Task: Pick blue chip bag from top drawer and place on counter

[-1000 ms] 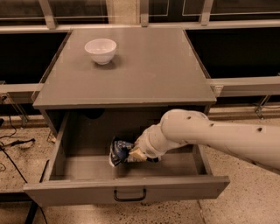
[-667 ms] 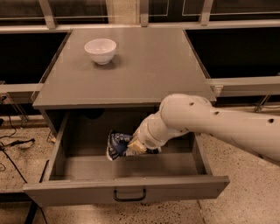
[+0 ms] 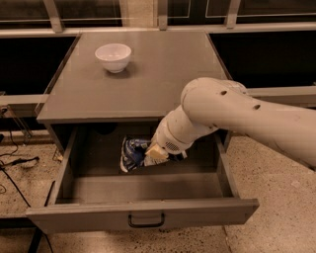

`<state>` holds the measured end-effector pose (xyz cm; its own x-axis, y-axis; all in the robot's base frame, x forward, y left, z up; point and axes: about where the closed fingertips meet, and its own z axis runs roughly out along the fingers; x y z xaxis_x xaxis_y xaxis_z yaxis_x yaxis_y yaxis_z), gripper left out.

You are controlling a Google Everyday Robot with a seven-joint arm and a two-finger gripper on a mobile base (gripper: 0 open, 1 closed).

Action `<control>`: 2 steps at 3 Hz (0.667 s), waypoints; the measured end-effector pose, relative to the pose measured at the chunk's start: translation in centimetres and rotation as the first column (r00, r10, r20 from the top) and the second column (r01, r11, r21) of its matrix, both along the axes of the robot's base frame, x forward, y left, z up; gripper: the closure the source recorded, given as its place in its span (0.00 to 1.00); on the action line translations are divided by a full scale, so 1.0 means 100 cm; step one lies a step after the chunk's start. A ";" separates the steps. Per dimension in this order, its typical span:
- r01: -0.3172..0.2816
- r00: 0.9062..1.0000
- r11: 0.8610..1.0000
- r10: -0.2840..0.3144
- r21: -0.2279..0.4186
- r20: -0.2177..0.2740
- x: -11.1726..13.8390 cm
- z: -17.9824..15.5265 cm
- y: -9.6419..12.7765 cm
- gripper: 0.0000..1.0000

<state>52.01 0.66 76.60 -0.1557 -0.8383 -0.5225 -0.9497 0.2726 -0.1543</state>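
Camera view: gripper [image 3: 157,154] inside the top drawer [image 3: 143,217], jaws clenched on the blue chip bag [image 3: 131,154] (likely light, crinkly, crushable), which projects beyond them, away from the arm.

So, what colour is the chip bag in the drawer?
The bag is dark blue and white, in the jaws inside the drawer; camera view.

Floor [image 3: 281,207]: speckled pale terrazzo, dark cables [image 3: 15,163] at left.
Windows: dark panes [image 3: 89,9], pale frames [image 3: 163,15], behind.
Light: dim, warm.
Gripper [image 3: 154,154]: inside the top drawer [image 3: 148,213], clasping the blue chip bag [image 3: 131,154].
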 end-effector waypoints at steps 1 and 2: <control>-0.025 1.000 1.000 0.025 -0.002 -0.001 0.001 0.033 0.007 1.00; -0.059 0.998 0.998 0.059 -0.027 -0.028 -0.006 0.078 0.009 1.00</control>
<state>51.42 1.60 84.38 -0.1196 -0.8607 -0.4949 -0.9680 0.2119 -0.1345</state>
